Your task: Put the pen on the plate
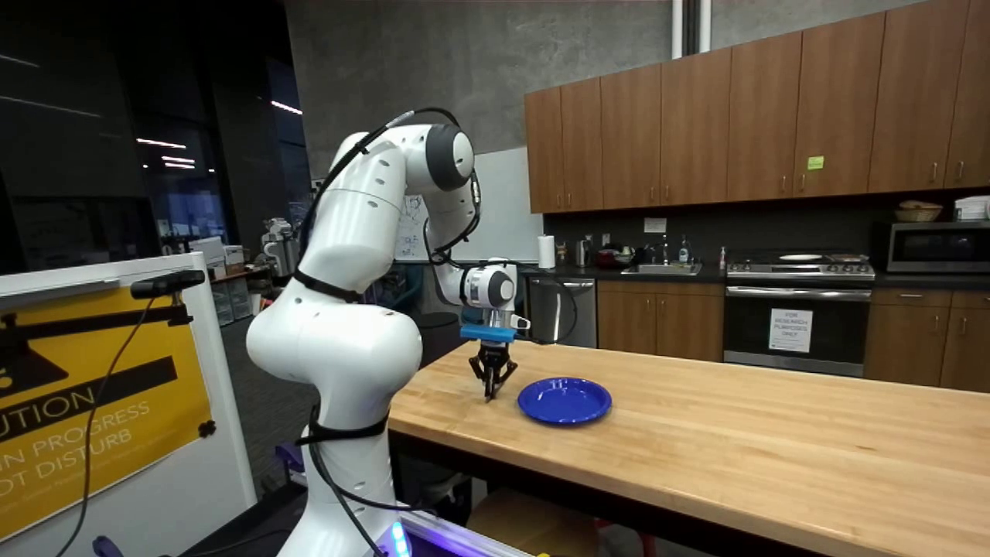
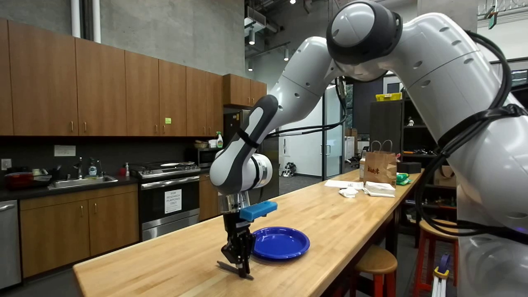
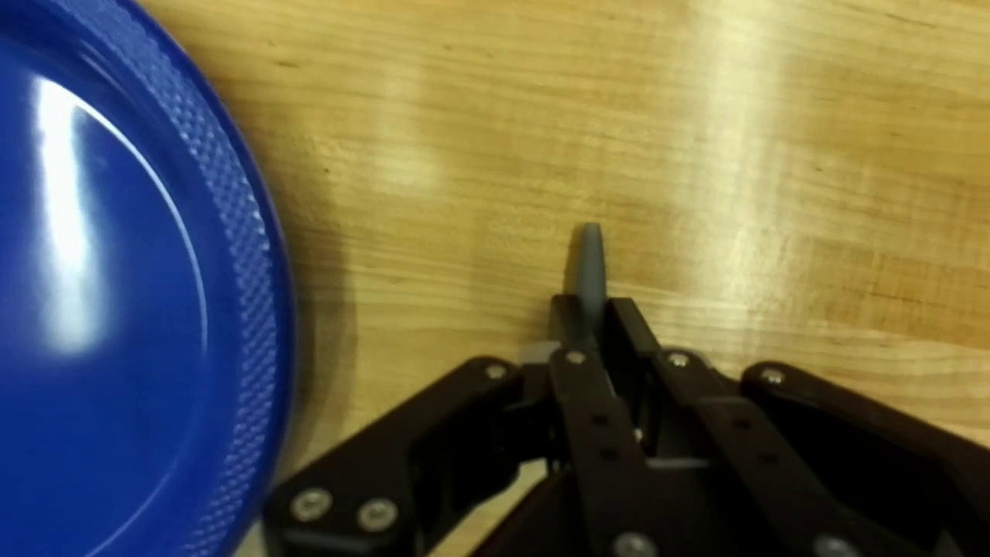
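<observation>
The blue plate (image 1: 564, 402) lies on the wooden table in both exterior views (image 2: 281, 244). Its right part shows at the left of the wrist view (image 3: 244, 286). My gripper (image 3: 595, 309) points down beside the plate, a short way from its rim, in both exterior views (image 1: 490, 387) (image 2: 244, 270). Its fingers are closed around the pen (image 3: 592, 267), a thin dark grey stick. The pen's tapered end sticks out past the fingertips. In an exterior view the pen (image 2: 227, 267) lies level, at or just above the table top; I cannot tell whether it touches.
The wooden table (image 1: 735, 425) runs long past the plate. A brown paper bag (image 2: 380, 168), napkins (image 2: 379, 189) and papers (image 2: 343, 184) are at its far end. Stools (image 2: 376, 260) stand beside it. The table's near corner edge (image 2: 82, 272) is close to the gripper.
</observation>
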Available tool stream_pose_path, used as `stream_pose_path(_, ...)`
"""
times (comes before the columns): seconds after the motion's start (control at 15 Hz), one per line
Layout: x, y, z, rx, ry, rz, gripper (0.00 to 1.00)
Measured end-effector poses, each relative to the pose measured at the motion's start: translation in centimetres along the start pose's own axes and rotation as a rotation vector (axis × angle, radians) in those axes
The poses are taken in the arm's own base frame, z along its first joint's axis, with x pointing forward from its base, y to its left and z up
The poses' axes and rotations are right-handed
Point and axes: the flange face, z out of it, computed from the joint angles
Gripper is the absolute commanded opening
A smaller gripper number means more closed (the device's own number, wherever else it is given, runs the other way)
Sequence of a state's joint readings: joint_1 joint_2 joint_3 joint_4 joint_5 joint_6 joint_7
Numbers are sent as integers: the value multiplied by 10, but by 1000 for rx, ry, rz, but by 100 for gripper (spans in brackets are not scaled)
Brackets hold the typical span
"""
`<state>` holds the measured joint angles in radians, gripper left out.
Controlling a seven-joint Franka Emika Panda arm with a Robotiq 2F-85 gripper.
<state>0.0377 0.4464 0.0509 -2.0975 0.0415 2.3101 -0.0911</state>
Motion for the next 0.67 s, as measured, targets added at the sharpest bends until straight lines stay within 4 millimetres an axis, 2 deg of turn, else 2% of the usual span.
stream_pose_path(0.33, -3, -27, -8, -10, 94, -45, 3)
stream_pose_path(0.67, -15, -38, -19, -17, 149, -65, 3)
